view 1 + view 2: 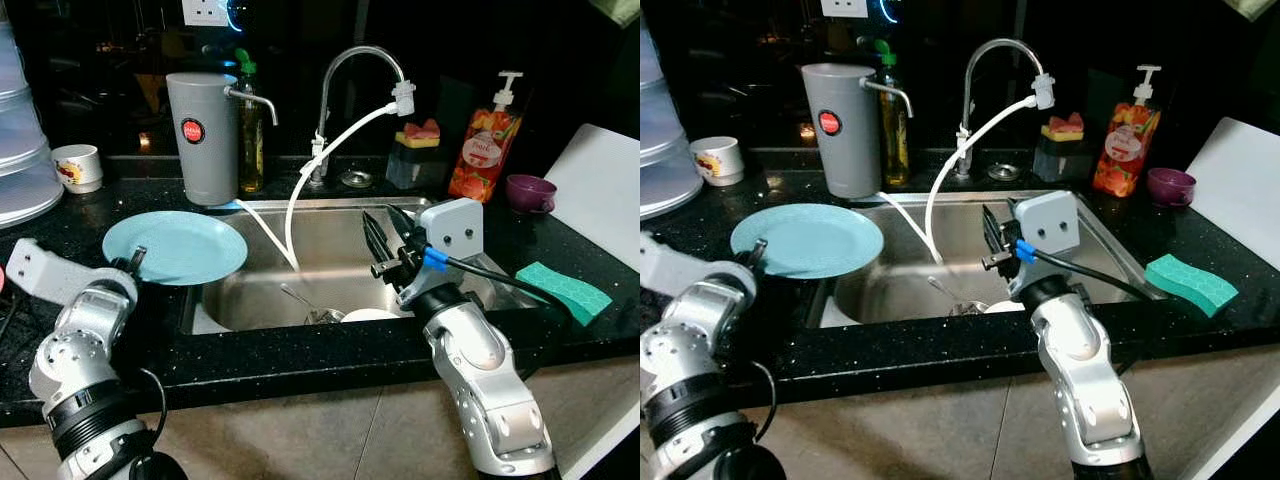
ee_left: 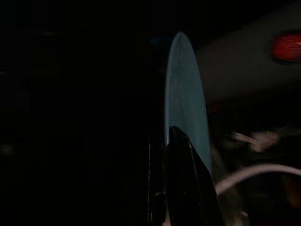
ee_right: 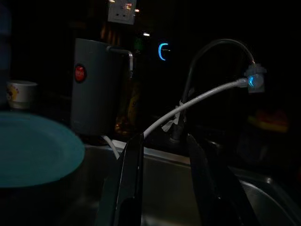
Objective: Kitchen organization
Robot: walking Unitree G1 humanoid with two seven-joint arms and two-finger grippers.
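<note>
The left gripper (image 1: 135,258) pinches the near rim of the teal plate (image 1: 175,246), which overhangs the sink's (image 1: 330,285) left edge on the black desk (image 1: 300,350). The right gripper (image 1: 385,232) hangs over the basin, fingers parted and empty, beside the white hose (image 1: 335,140).

The right arm is hiding part of a white dish (image 1: 368,314) in the sink (image 1: 330,205); darkness is swallowing the left wrist view.

Setting was a home kitchen, dimly lit; black speckled countertop (image 1: 300,365) held an inset steel sink (image 1: 330,285) with gooseneck tap (image 1: 345,70); soap dispenser (image 1: 485,140), green sponge (image 1: 563,291), mug (image 1: 77,167) and wall socket (image 1: 205,12) stood about.
</note>
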